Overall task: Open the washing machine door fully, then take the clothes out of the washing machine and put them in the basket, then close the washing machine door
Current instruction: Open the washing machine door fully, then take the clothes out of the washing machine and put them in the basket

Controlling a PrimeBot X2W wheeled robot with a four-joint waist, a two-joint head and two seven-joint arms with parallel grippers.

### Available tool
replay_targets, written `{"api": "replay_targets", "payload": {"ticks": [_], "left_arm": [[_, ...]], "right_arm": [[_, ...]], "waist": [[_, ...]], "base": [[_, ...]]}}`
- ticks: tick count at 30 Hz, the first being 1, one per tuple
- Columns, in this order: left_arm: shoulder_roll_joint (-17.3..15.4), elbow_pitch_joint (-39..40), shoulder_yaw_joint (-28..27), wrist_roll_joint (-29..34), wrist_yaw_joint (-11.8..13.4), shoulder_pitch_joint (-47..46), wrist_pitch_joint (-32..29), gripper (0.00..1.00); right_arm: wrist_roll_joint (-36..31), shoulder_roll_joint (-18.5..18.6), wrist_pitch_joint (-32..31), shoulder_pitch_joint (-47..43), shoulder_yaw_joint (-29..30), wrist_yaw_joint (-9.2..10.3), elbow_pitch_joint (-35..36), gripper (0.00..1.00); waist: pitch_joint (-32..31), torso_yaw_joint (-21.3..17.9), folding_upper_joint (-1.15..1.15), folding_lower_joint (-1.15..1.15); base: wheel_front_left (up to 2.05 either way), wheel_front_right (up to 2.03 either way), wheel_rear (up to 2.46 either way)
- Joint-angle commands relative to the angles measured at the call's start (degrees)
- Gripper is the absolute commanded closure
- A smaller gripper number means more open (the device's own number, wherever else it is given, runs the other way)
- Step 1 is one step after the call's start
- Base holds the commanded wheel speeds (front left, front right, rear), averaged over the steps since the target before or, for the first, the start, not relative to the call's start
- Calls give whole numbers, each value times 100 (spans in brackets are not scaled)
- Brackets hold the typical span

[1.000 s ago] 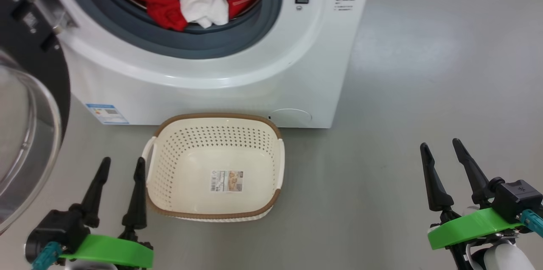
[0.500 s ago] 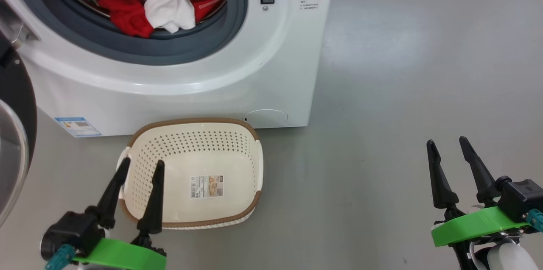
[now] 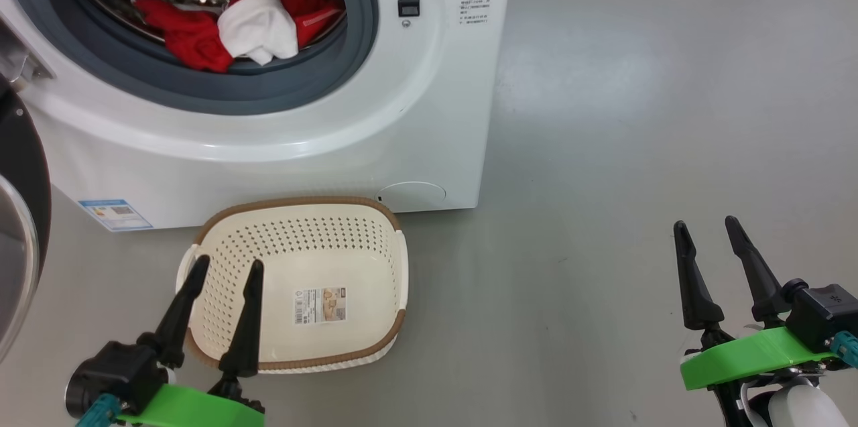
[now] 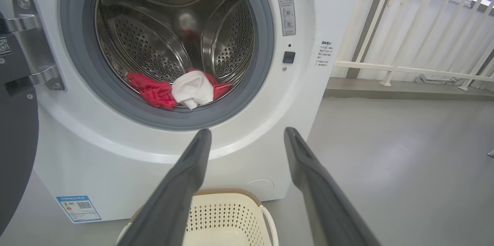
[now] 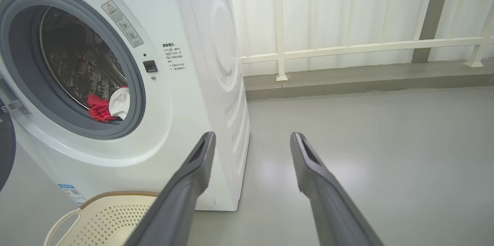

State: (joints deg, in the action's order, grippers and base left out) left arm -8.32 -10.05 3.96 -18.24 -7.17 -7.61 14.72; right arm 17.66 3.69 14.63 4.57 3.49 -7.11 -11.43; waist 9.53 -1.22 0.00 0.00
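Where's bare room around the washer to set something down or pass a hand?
Widest bare floor lies right of the washer, up to the right hand. The basket holds just a label. In the drum, open space above the clothes lets a hand through. Crowded: the thin strip between basket and washer, and the left, where the door stands.

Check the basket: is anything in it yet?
Empty: the basket holds only its paper label on the bare bottom. The clothes lie inside the washing machine drum.
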Motion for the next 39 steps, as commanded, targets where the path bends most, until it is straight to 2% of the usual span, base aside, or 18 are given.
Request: {"api": "replay_targets", "payload": {"ticks": [1, 20, 39], "left_arm": [[-157, 156, -163, -38, -32, 21, 28, 0], [-149, 279, -264, -16, -32, -9, 28, 0], [-171, 272, -253, 35, -32, -72, 28, 0]], "right_arm": [[27, 41, 37, -66, -79, -37, 142, 0], [10, 35, 37, -56, -77, -37, 172, 0], [5, 29, 37, -27, -103, -37, 189, 0]], "waist": [[-11, -3, 0, 0], [21, 1, 0, 0], [62, 29, 0, 0]], "base": [[0, 0, 0], [3, -4, 1], [72, -80, 8]]}}
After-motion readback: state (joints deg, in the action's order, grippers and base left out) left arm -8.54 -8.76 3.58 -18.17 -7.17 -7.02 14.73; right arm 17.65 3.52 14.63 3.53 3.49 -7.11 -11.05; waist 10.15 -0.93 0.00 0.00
